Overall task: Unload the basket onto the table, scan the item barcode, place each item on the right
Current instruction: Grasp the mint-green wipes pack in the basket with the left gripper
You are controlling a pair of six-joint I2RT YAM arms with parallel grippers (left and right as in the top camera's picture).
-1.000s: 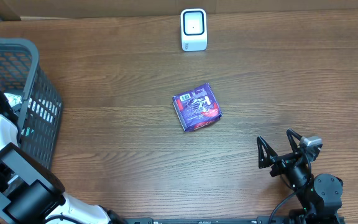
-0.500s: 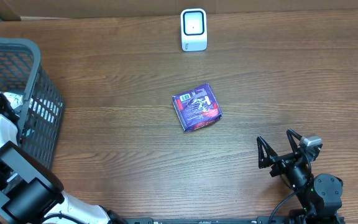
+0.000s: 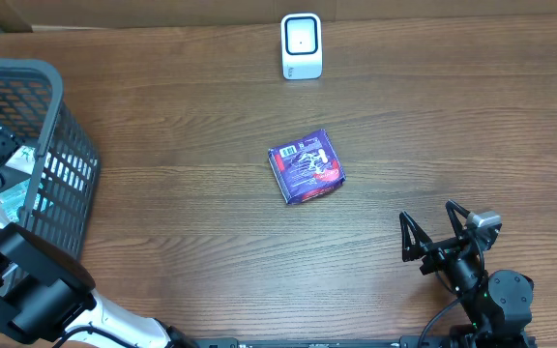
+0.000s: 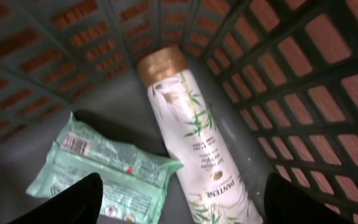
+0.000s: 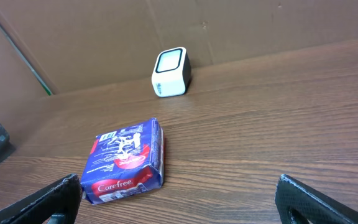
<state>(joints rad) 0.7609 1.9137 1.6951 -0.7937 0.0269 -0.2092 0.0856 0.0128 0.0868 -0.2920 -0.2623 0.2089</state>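
**Left fingers** [image 4: 73,200]: apart, with nothing between them. They hang inside the basket [image 4: 278,74], pointing down at its floor.

**Bottle** [image 4: 194,130]: lies flat under the gap between the fingers, gold cap away from my wrist camera. One long side is close to the basket's mesh wall. I can see no barcode on the face that shows.

**Green packet** [image 4: 104,168]: lies flat on the basket floor just beside the bottle, one corner against it. A small printed label sits at one end.

**Right fingers** [image 5: 51,198]: spread wide and empty, low at the near right of the counter [image 3: 182,222], facing the far edge.

**Purple pack** [image 3: 306,166]: alone mid-counter, well apart from both arms. Its barcode label [image 3: 285,152] is on the far-left corner, facing up.

**Scanner** [image 3: 301,45]: upright at the far edge, its window facing up, straight beyond the purple pack.

**Step in hand, as I read it:** taking an item from the basket to present to the scanner. The bottle is the likely pick, since it lies in the gap.

**Handling notes:**
- I would close across the bottle's narrow width at mid-body, not on the cap. It is round and looks slick, so an off-centre pinch may roll it.
- The finger on the wall side must drop cleanly between bottle and mesh.
- The lift should go straight up past the rim before swinging right.
- The bottle's code is probably on the hidden side, so I expect to hold that side down over the window.
- If the purple pack is the item instead, the right arm is nearer. Its label faces up, so the pack needs turning over, label down above the scanner's window.
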